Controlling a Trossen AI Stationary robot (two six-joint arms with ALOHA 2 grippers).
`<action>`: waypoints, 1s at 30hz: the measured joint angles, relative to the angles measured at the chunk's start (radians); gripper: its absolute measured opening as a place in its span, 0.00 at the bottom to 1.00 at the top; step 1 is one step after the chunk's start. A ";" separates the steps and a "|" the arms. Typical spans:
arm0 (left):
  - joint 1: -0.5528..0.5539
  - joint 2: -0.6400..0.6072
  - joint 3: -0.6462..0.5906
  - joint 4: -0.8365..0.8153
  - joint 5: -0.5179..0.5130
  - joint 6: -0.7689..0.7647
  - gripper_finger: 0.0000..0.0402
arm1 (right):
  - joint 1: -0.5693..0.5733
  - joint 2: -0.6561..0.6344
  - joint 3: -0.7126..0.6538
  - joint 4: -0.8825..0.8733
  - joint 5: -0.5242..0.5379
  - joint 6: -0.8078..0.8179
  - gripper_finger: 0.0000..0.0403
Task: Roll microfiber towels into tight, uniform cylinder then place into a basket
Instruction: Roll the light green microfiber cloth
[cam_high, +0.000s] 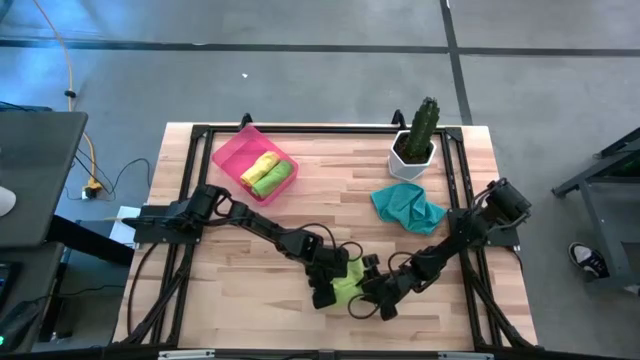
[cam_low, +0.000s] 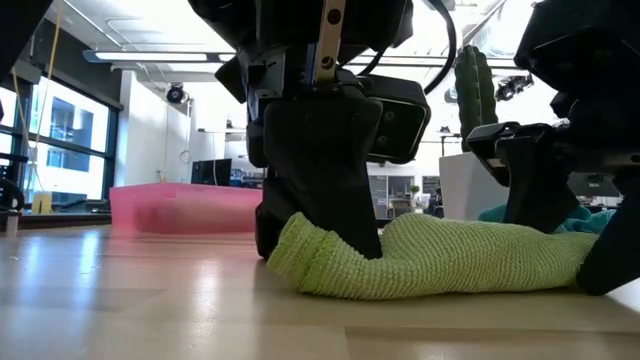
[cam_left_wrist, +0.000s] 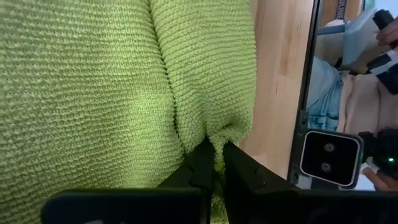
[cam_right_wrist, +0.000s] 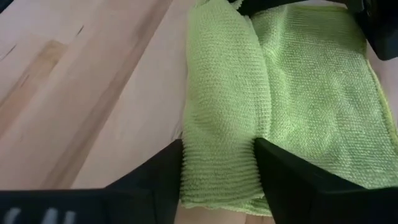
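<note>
A lime green towel (cam_high: 348, 285) lies near the table's front edge, one long edge folded over into a thick strip (cam_right_wrist: 224, 112). My left gripper (cam_left_wrist: 214, 149) is shut on it at its left end. My right gripper (cam_right_wrist: 217, 155) is open, and its fingers stand on either side of the strip's other end. The pink basket (cam_high: 232, 150) at the far left holds a yellow roll and a green roll (cam_high: 268, 172). A teal towel (cam_high: 408, 207) lies crumpled at the right. My left gripper pinches a bunched fold of the green towel (cam_left_wrist: 214, 134) between its two fingers, at the folded strip's left end (cam_low: 300, 255). The fingers slant down onto it from the left. The towel rests on the table. Whether my right gripper's fingers (cam_right_wrist: 165, 168) touch the strip, I cannot tell.
A white pot with a green cactus (cam_high: 415, 145) stands at the far right, just behind the teal towel. A black frame (cam_high: 300, 130) runs around the tabletop. Bare wood lies between the basket and the green towel.
</note>
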 joint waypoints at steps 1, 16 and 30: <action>0.000 0.000 0.000 0.001 0.004 -0.002 0.02 | 0.000 0.002 0.001 -0.005 0.003 0.013 0.43; -0.004 -0.046 -0.001 -0.046 -0.015 0.011 0.11 | -0.003 0.004 0.000 -0.052 0.001 0.118 0.02; 0.012 -0.196 0.000 -0.525 -0.375 0.233 0.26 | -0.010 0.002 0.000 -0.059 -0.119 0.300 0.01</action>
